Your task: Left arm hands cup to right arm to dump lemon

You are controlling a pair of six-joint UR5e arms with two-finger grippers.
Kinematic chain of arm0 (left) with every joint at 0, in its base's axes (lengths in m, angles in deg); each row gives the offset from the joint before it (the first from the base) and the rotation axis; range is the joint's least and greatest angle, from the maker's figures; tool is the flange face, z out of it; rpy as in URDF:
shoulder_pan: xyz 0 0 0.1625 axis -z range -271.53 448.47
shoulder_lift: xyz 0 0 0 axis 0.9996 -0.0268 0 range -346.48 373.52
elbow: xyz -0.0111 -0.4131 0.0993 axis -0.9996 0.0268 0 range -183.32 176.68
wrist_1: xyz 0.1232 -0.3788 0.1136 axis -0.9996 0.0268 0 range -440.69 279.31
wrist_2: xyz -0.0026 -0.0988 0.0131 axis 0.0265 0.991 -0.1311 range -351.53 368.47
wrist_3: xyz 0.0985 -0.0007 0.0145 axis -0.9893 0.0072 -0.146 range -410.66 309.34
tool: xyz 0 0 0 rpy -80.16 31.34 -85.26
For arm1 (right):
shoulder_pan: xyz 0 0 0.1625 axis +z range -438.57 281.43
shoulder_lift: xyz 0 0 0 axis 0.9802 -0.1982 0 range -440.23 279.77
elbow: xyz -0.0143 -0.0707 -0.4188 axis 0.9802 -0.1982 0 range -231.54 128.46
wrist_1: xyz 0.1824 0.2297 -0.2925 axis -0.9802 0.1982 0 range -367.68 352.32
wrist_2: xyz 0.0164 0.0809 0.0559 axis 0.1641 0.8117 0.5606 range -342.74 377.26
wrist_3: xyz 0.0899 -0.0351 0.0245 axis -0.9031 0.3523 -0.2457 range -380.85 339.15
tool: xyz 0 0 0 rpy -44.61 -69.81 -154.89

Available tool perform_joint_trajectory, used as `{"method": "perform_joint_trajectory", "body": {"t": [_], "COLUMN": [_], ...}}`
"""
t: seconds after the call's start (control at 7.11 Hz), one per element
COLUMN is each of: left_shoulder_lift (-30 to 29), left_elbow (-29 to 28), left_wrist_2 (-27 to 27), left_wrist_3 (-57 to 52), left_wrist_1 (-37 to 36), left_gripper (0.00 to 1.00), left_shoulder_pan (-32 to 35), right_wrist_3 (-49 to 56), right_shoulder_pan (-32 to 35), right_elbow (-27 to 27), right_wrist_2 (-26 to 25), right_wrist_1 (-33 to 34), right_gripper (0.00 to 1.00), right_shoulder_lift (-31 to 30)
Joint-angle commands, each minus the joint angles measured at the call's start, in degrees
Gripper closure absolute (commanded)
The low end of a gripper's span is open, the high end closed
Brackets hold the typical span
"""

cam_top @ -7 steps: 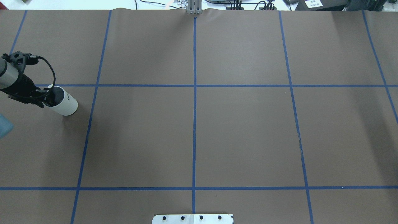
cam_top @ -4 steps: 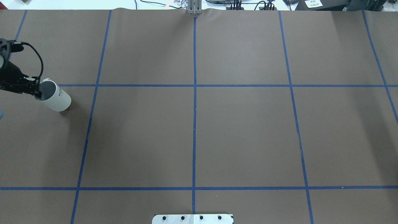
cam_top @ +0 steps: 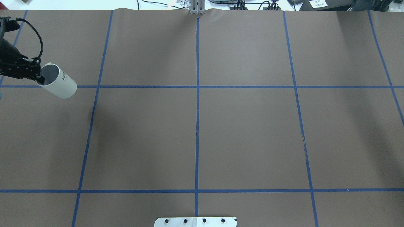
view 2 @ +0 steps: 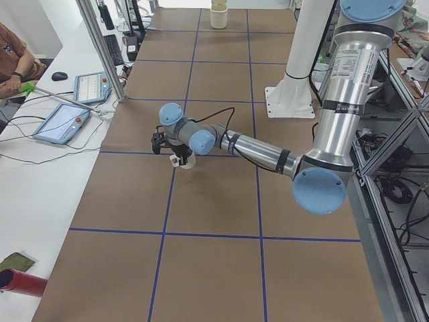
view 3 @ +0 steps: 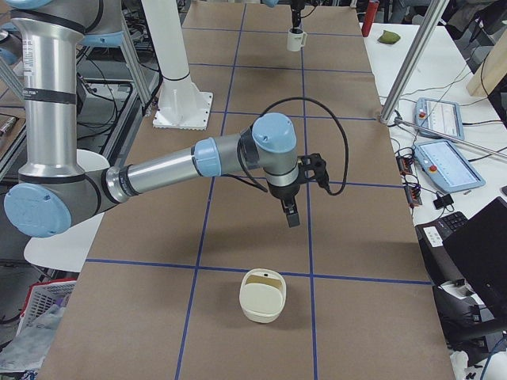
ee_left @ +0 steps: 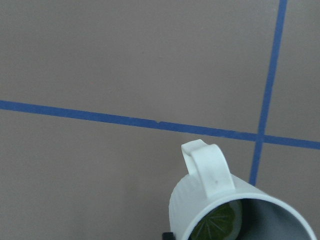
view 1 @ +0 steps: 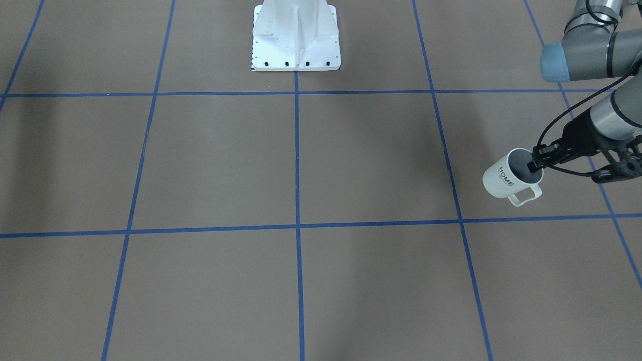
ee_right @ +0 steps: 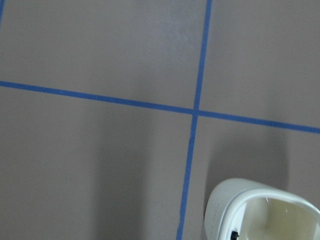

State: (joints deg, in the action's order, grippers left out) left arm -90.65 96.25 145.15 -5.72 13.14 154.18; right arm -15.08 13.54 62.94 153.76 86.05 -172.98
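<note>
My left gripper (cam_top: 37, 75) is shut on the rim of the white "HOME" cup (cam_top: 60, 83) and holds it tilted above the table at the far left. In the front-facing view the left gripper (view 1: 535, 166) has one finger inside the cup (view 1: 507, 176), with the handle pointing down. The left wrist view shows the cup (ee_left: 220, 192) with the lemon (ee_left: 215, 226) inside it. My right gripper (view 3: 290, 215) shows only in the right exterior view, pointing down over the table far from the cup (view 3: 295, 39). I cannot tell whether it is open.
A cream-coloured container (view 3: 262, 294) stands on the table near my right gripper, and it shows in the right wrist view (ee_right: 260, 212). The robot's white base (view 1: 296, 40) is at mid-table edge. Tablets (view 2: 64, 122) and an operator are beyond the far edge.
My left gripper has carried the cup up off the table and toward the far edge. The cup's shadow has spread out below it.
</note>
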Motion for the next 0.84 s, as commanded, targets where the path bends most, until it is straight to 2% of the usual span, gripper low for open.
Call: {"method": "perform_joint_trajectory", "body": {"t": [0.0, 0.28, 0.42, 0.56, 0.7], "left_shoulder_lift": [-7.94, -12.62, -14.2, -15.53, -17.1], "left_elbow": [2.64, 1.94, 1.76, 1.67, 1.41], "left_wrist_2": [0.17, 0.17, 0.17, 0.25, -0.01], "left_wrist_3": [0.58, 6.96, 9.7, 12.42, 15.24], "left_wrist_1": [-12.41, -14.12, -14.12, -14.03, -14.03], "left_gripper": [1.0, 1.0, 1.0, 1.0, 1.0], "left_shoulder_pan": [0.29, -0.06, -0.23, -0.84, -3.02], "right_wrist_3": [-0.14, -8.54, -8.84, -10.59, -17.3], "right_shoulder_pan": [-9.85, -14.39, -14.67, -15.55, -16.25], "right_elbow": [-0.03, -9.75, -16.41, -23.88, -30.91], "right_wrist_2": [0.0, -1.49, -2.55, -2.9, -2.82], "right_wrist_1": [-8.6, -24.05, -32.73, -44.91, -55.56], "right_gripper": [0.0, 0.0, 0.0, 0.0, 0.0], "right_shoulder_lift": [1.77, 7.38, 10.27, 12.74, 15.98]}}
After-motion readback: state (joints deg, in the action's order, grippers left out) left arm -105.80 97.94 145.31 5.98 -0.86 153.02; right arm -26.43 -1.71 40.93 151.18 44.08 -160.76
